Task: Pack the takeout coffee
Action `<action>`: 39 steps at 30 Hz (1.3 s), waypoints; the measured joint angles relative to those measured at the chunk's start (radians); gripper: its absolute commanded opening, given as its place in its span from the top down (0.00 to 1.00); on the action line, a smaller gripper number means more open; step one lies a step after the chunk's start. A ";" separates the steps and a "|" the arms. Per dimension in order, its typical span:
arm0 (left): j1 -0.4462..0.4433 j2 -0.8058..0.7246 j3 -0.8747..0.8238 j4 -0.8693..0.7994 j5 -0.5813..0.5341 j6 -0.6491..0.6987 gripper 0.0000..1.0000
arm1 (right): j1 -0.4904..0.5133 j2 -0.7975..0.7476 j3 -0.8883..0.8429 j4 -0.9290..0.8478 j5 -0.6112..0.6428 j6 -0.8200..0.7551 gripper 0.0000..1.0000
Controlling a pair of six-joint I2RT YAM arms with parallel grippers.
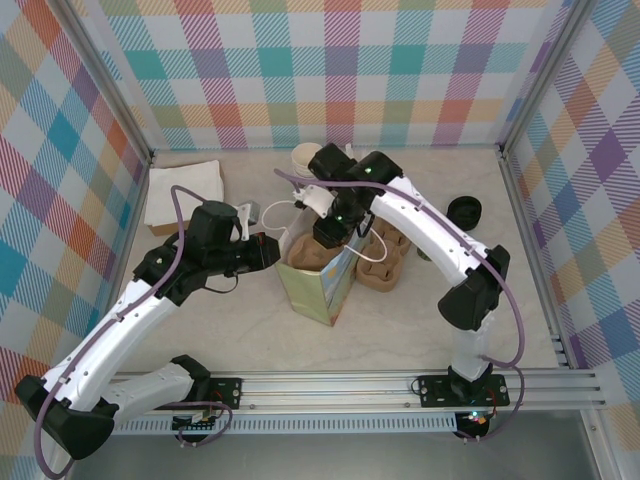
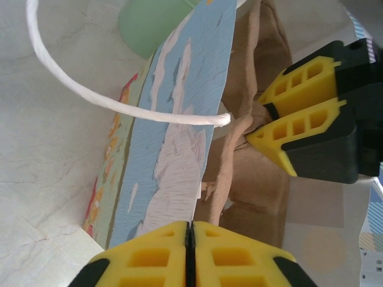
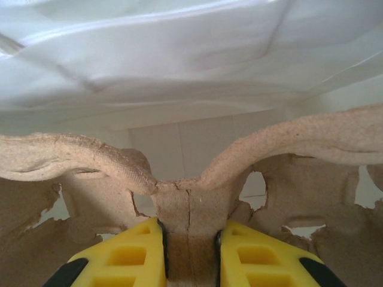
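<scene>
At the near side of the counter (image 1: pixel 400 320) the left pincer (image 2: pixel 190 226) is closed, its yellow tips pressed together just where the rim of the paper bag (image 2: pixel 173 137) runs down into their seam, so it looks to nip that rim. The bag stands upright with its mouth open. Its outer panel is printed in blue and white, its inside is whitish, and a white cord handle (image 2: pixel 90 101) loops out to one side. Over the bag's mouth the right pincer (image 3: pixel 190 233) is clamped on the middle ridge of a brown pulp cup carrier (image 3: pixel 119 161), one finger on each side of the ridge. In the top view a second carrier lies against the bag's right side, and the cells that show look empty. A mint-green cup (image 2: pixel 152 24) stands just past the bag. Farther back and to the right stands the takeout coffee (image 1: pixel 463 211). From above it shows as a round black lid with a raised ring, and its sides cannot be made out. It stands alone on the bare counter near the right wall, on the far side of the right forearm. It is well apart from the right pincer and farther again from the left one, with bag and carrier between, and neither touches it. At the back are a cream-rimmed cup (image 1: pixel 303 155) and, far left, white napkins (image 1: pixel 185 192).
</scene>
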 measured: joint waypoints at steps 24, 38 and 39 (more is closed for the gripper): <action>0.000 -0.003 0.051 -0.058 -0.009 0.002 0.98 | 0.029 0.085 0.058 -0.052 0.008 -0.013 0.78; 0.000 -0.015 0.051 -0.102 -0.091 -0.029 0.98 | 0.029 0.051 -0.045 0.046 -0.014 -0.013 0.78; 0.000 -0.015 0.051 -0.103 -0.093 -0.029 0.98 | 0.029 0.039 -0.058 0.054 -0.017 -0.013 0.78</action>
